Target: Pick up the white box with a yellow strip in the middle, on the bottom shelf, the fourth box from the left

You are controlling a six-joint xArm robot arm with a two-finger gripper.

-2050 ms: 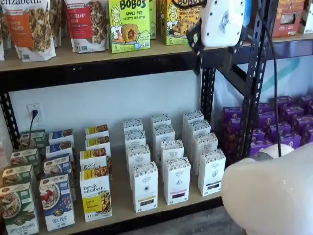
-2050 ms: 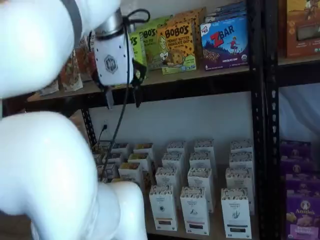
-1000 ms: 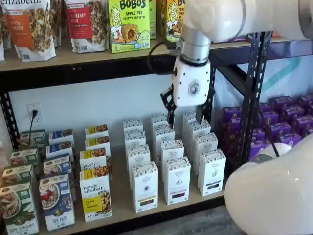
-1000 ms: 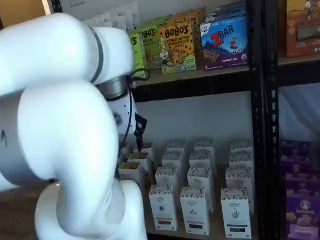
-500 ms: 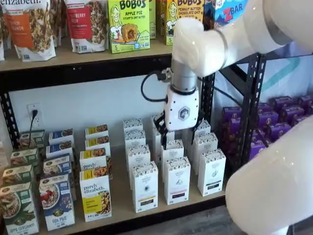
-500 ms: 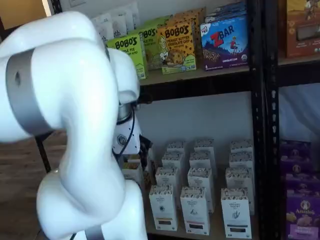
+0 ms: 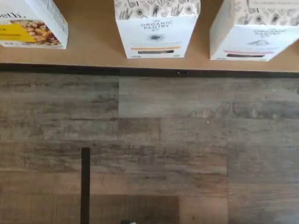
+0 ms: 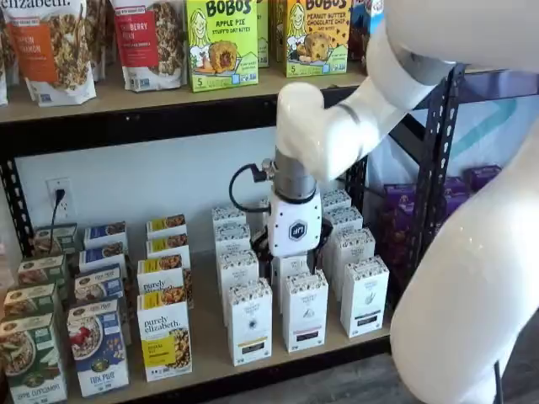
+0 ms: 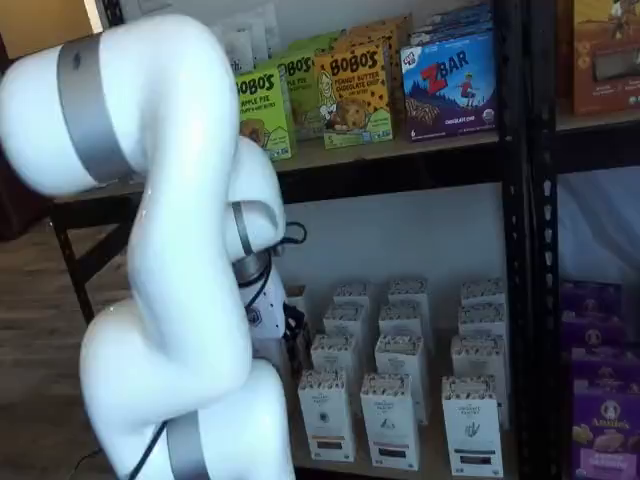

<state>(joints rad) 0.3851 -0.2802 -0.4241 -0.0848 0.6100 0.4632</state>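
Three box fronts line the shelf edge in the wrist view; the middle white box [image 7: 157,29], with its yellow strip, is the target. In a shelf view the same box [image 8: 250,321] stands at the front of the bottom shelf [image 8: 210,358], and the gripper [image 8: 293,252] hangs in front of the shelf, over the floor; its opening cannot be told. Centre over the front box before descending.

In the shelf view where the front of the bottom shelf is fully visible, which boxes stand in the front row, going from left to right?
Green cereal box → blue cereal box → Purely Elizabeth box → white box with a yellow strip → white box with a pink strip → third white box.
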